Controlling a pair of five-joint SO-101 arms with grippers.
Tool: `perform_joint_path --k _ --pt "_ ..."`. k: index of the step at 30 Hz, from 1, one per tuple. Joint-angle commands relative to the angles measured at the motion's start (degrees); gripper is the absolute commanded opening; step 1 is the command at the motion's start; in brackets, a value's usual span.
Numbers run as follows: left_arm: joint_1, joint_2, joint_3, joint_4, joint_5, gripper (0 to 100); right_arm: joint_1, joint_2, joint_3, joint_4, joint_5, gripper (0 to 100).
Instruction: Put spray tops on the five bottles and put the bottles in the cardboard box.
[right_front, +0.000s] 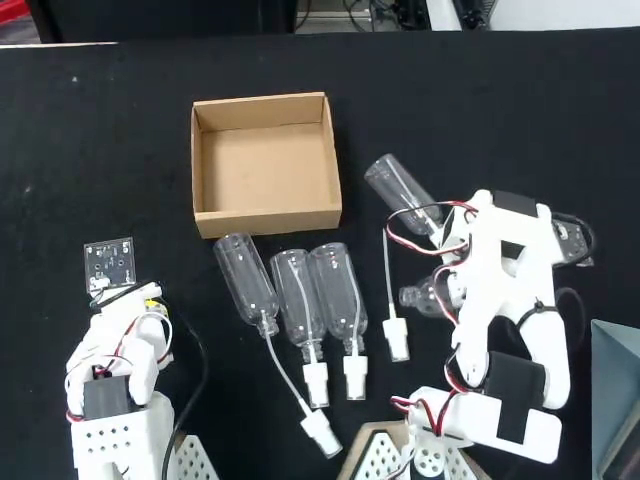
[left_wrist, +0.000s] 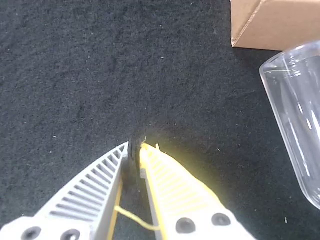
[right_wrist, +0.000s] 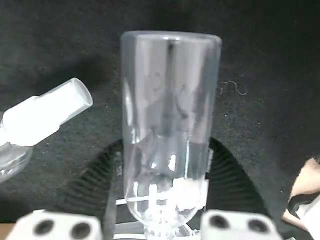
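Your right gripper (right_wrist: 166, 172) opens around a bottle (right_wrist: 170, 100) in its wrist view; your left gripper (left_wrist: 134, 147) sits pinched shut over the table (left_wrist: 75, 75). The high view adds three lying bottles (right_front: 298, 290) with spray tubes inside, a loose spray top (right_front: 396, 338) and, farther back, the cardboard box (right_front: 268, 220).

**Left arm folded back, right gripper opening**

From my remote station: my left arm (right_front: 115, 390) sits folded close over its base, the left gripper (left_wrist: 134, 149) angled downward with its fingers pressed together on nothing. My right arm (right_front: 510, 300) stretches forward, wrist tipped down, and the right gripper (right_wrist: 165, 150) is opening around a clear bottle (right_wrist: 170, 90).
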Motion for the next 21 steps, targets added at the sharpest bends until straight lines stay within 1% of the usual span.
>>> perform_joint_path --k 1,5,14,18,21 --pt "-0.66 -0.44 1.27 -1.41 0.18 3 1.32 -3.56 -0.57 1.05 -0.62 17.9" --pt "-0.66 -0.44 1.27 -1.41 0.18 3 1.41 -4.00 -0.84 1.14 -0.88 20.2" --pt "-0.66 -0.44 1.27 -1.41 0.18 3 1.05 -3.91 -3.21 1.32 -0.53 31.9" --pt "-0.66 -0.44 1.27 -1.41 0.18 3 1.05 -3.91 -4.44 1.58 -0.44 32.5" --pt "-0.66 -0.44 1.27 -1.41 0.18 3 1.05 -3.91 -7.87 6.15 -0.44 32.2"
